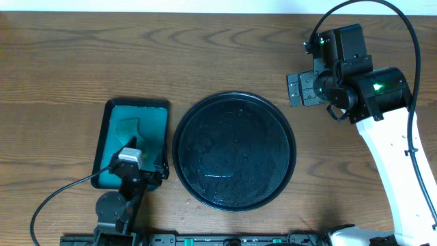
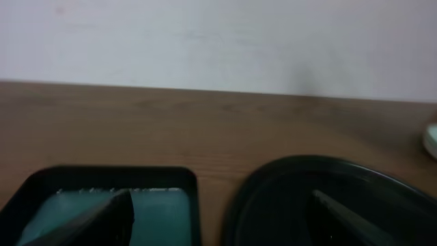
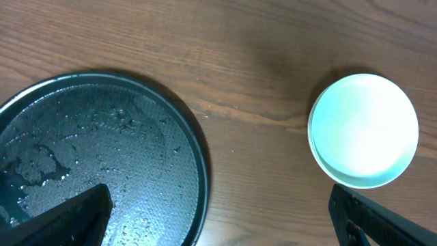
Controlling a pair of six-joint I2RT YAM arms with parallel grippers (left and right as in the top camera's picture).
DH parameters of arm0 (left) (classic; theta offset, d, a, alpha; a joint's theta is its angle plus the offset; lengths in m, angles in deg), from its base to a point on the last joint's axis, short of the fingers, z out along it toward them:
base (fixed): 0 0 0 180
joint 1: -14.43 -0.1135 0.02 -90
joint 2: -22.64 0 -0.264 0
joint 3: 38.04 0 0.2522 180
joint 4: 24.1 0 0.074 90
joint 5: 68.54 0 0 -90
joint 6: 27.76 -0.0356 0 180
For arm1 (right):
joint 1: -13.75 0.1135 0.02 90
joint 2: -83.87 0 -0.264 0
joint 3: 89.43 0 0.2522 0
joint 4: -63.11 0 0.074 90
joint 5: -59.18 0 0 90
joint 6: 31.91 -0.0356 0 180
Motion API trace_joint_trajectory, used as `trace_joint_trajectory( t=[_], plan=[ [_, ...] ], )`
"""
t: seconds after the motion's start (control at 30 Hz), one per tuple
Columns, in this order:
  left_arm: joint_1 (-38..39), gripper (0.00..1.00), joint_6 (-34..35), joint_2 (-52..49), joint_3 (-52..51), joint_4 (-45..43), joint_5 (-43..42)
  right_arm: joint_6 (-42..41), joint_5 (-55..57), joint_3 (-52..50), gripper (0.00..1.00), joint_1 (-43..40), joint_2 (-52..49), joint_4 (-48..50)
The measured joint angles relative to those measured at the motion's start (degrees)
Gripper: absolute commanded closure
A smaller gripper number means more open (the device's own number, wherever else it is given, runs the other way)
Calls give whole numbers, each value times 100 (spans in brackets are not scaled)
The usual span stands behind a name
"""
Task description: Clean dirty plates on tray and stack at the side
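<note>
The black round tray (image 1: 205, 116) lies at the table's centre, wet with droplets, and carries no plates; it also shows in the right wrist view (image 3: 102, 137) and the left wrist view (image 2: 287, 184). A pale mint plate (image 3: 363, 130) sits on the wood right of the tray, with another rim showing just under it. Its edge shows in the left wrist view (image 2: 431, 140). In the overhead view the right arm hides the plates. My right gripper (image 3: 218, 198) (image 1: 295, 89) is open and empty above the gap between tray and plate. My left gripper (image 2: 222, 198) (image 1: 147, 162) is open and empty, above the teal tray.
A dark-teal rectangular tray (image 1: 157, 123) with a greenish cloth (image 1: 130, 130) stands left of the black tray, also in the left wrist view (image 2: 164, 205). A cable (image 1: 54, 198) trails from the left arm. A wall stands behind the table.
</note>
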Motion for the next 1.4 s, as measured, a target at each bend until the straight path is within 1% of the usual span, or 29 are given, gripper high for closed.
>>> trace_joint_trajectory(
  t=[0.27, 1.4],
  plan=[
    [-111, 19, 334, 0, 26, 66, 256, 0, 0, 0, 1, 0, 0, 2],
    [-111, 19, 343, 0, 28, 74, 302, 0, 0, 0, 1, 0, 0, 2]
  ],
)
